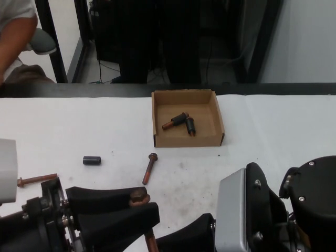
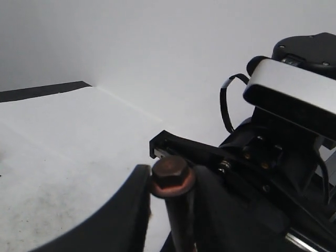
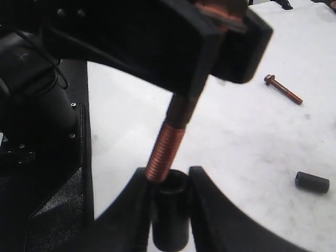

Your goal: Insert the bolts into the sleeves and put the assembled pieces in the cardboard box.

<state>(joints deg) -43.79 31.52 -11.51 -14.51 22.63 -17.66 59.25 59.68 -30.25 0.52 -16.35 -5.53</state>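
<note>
My left gripper (image 2: 169, 202) is shut on a copper bolt (image 2: 170, 176), gripping it just under the hex head with the shaft pointing down. In the high view that bolt (image 1: 139, 198) is at the near edge of the bench. My right gripper (image 3: 170, 202) is shut on a black sleeve (image 3: 171, 212), held upright. The bolt's threaded tip (image 3: 164, 155) sits at the sleeve's open mouth. The cardboard box (image 1: 157, 118) stands at the bench's far edge with two assembled pieces (image 1: 181, 122) inside.
Loose on the white bench lie a black sleeve (image 1: 91, 160), a bolt (image 1: 150, 168) near the box's front, and another bolt (image 1: 37, 180) at the left. The right arm's body (image 1: 273, 210) takes up the near right corner. A person's arm (image 1: 13, 37) is at the far left.
</note>
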